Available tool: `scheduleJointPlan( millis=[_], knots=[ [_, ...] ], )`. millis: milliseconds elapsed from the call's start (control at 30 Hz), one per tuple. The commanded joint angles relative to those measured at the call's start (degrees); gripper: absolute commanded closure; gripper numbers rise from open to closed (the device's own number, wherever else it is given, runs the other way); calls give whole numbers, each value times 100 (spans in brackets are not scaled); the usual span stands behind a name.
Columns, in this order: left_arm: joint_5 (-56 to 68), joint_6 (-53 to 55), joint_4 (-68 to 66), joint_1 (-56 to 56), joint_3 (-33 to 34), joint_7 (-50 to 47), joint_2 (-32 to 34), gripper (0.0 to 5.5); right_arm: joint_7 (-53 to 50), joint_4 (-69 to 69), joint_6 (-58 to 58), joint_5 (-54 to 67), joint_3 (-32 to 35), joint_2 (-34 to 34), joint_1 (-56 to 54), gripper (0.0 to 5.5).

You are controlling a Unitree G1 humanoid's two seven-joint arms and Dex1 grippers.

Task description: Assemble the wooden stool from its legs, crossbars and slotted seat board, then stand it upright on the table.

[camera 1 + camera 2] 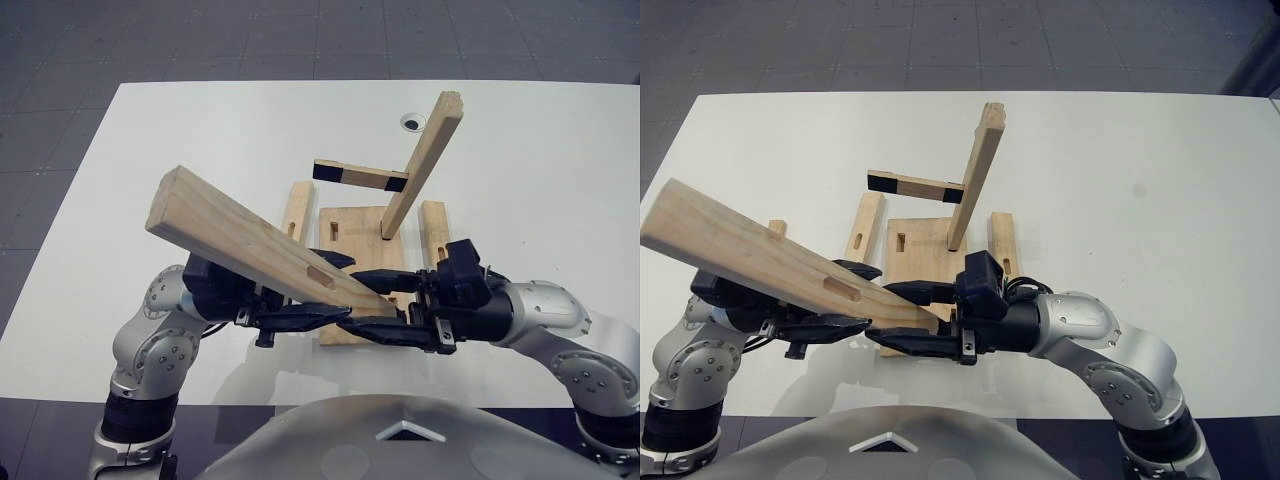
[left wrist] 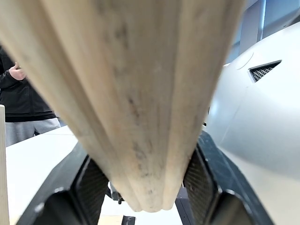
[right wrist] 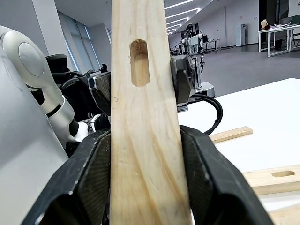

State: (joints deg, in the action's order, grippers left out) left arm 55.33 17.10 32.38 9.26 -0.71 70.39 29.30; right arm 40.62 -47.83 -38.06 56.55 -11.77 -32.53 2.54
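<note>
Timber fills the left of the scene: a long leg (image 1: 240,235) slants over the white surface (image 1: 150,150), its thick end raised out to the robot's left and its lower end dropping toward the middle, an oval slot (image 1: 318,277) cut in its side. The left claw (image 1: 345,288) is clamped on this leg near the lower end, and from the left wrist camera the wood sits squeezed between the two dark pads (image 2: 89,183). Just to the right, the right claw (image 1: 365,305) grips the same leg at its tip, with one finger above and one below. The right wrist camera shows the slotted face held tight between its pads (image 3: 93,173). Behind both claws the slotted seat board (image 1: 355,225) lies flat on the surface. A short loose piece (image 1: 297,210) lies along the board's left edge, and the end of another piece (image 1: 777,229) peeks out from behind the raised leg farther left. A second leg (image 1: 425,160) stands in the board near its right side, leaning away to the right. A crossbar (image 1: 360,175) with black ends juts from it toward the left, clear of the surface. Another loose piece (image 1: 434,230) lies beside the board's right edge. A round grommet hole (image 1: 413,122) sits in the surface behind the standing leg.
</note>
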Motion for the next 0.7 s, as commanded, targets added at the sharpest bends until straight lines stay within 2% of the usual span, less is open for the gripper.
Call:
scheduleJointPlan(
  millis=[33,333,567,700],
  knots=[
    [-294,-103,107,75,66,154,251,344,185,-106,214,-12,111,-23,-55,308],
    [-370,-183,136,90,114,33,197,345,666,-216,214,-237,19,-464,78,143],
    [-588,-368,-105,37,568,33,379,345,866,-45,638,-513,653,-756,439,21],
    [-872,-595,-485,-55,917,48,531,345,821,120,983,-675,1161,-704,780,0]
  ],
)
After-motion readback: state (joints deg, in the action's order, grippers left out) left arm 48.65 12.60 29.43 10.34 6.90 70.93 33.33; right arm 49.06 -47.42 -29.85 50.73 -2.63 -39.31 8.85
